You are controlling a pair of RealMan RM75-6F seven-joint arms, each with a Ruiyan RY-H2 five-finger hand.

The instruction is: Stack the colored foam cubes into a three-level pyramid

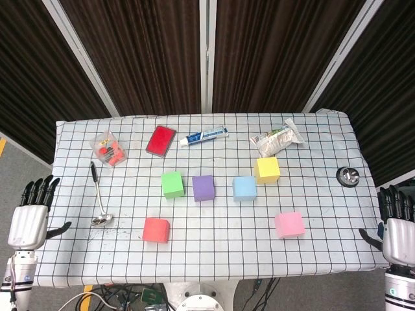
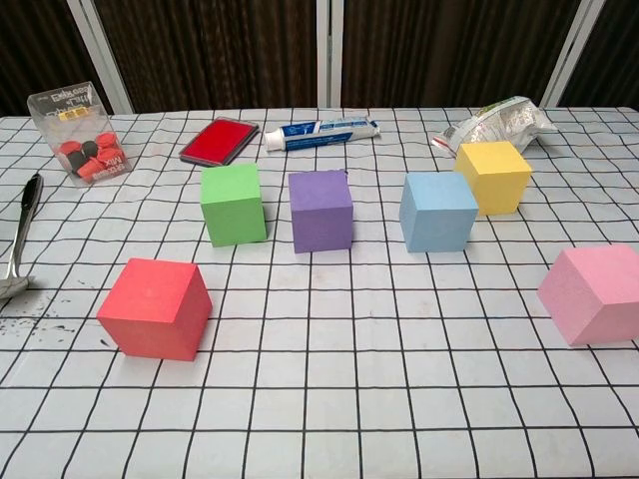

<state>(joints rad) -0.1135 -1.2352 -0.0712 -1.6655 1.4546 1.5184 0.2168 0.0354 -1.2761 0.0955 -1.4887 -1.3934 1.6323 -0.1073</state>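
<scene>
Several foam cubes lie apart on the checked tablecloth (image 1: 214,259), none stacked. A green cube (image 1: 172,184) (image 2: 234,204), purple cube (image 1: 203,188) (image 2: 320,211) and blue cube (image 1: 244,188) (image 2: 437,211) form a row. The yellow cube (image 1: 267,169) (image 2: 493,177) sits just behind the blue one. Nearer the front are a red cube (image 1: 156,229) (image 2: 156,308) on the left and a pink cube (image 1: 289,224) (image 2: 593,294) on the right. My left hand (image 1: 30,216) hangs open beside the table's left edge. My right hand (image 1: 397,232) is open off the right edge. Both hold nothing.
Along the back lie a clear box of small parts (image 1: 108,149) (image 2: 83,134), a red flat case (image 1: 161,140) (image 2: 219,140), a toothpaste tube (image 1: 204,136) (image 2: 321,132) and a crumpled snack bag (image 1: 277,138) (image 2: 494,121). A ladle (image 1: 98,194) lies left; a small metal cup (image 1: 347,175) stands right.
</scene>
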